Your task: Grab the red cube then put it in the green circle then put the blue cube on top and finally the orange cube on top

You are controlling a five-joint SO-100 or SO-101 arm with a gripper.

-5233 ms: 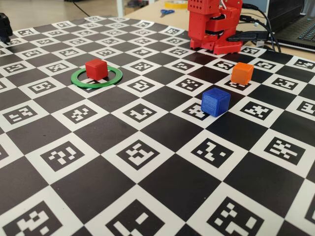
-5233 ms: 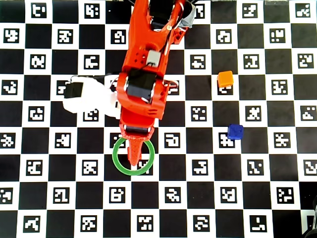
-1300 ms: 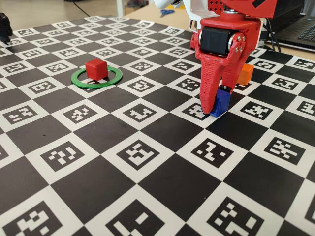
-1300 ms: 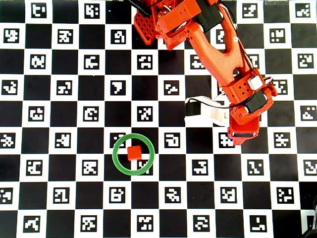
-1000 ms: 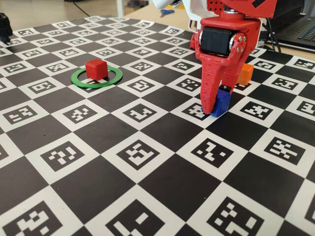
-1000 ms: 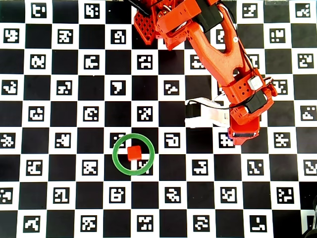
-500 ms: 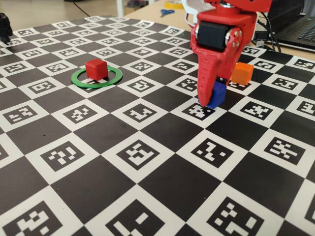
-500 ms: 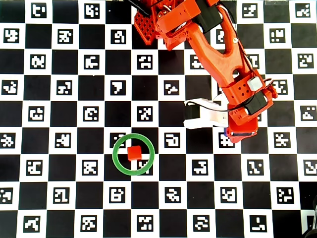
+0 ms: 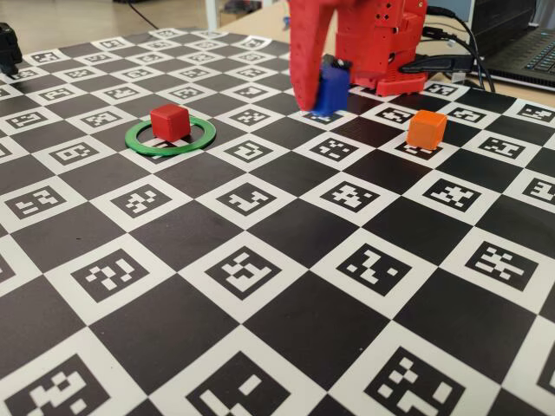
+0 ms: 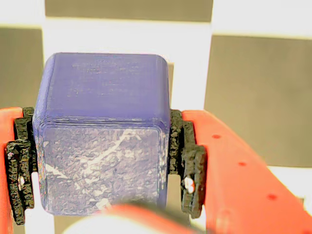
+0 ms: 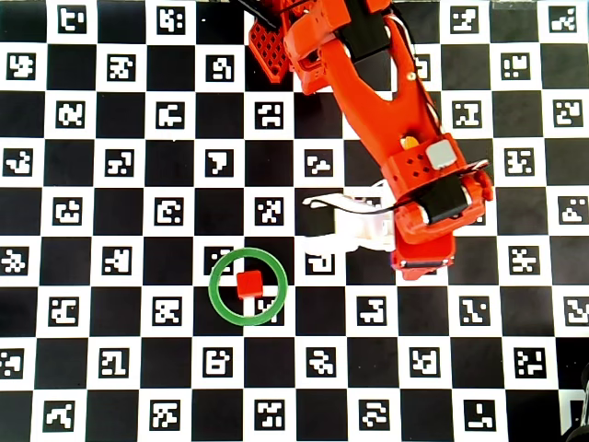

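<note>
tool [image 10: 102,161] grips blue cube [image 10: 105,141]; overhead view hides it under the arm [image 11: 405,138].

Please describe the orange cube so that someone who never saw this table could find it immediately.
On the checkerboard mat in the fixed view, look right of the red arm's base. The orange cube sits alone there, brighter than the red cube, which lies inside the green circle.

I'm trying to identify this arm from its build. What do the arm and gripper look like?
The arm is bright orange-red printed plastic with blocky black servo bodies set in it and small holes in its shells. A white part with a black block sticks out beside the wrist. The gripper has red fingers, one dotted with small holes, lined with rough black pads. Dark cables run behind the base.
</note>
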